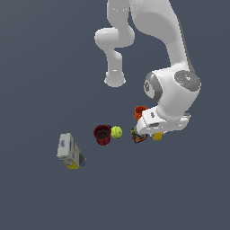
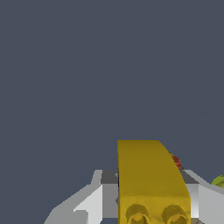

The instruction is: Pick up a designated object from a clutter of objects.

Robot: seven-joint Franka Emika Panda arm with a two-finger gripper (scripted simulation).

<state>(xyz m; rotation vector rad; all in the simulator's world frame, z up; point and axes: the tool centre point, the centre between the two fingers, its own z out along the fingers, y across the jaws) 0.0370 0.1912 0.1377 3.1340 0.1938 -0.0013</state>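
The designated object, a small yellow studded brick, sits between my gripper's two fingers; a pad lies against each of its sides, so the gripper is shut on it. In the exterior view only a corner of the brick shows under the white hand, low over the floor at the clutter's right end. The fingertips themselves are hidden there by the hand.
A small multicoloured can stands just beside the hand. An orange cup is behind it. A yellow-green ball touches a dark red cup. A white-blue-yellow carton lies further towards the exterior view's left.
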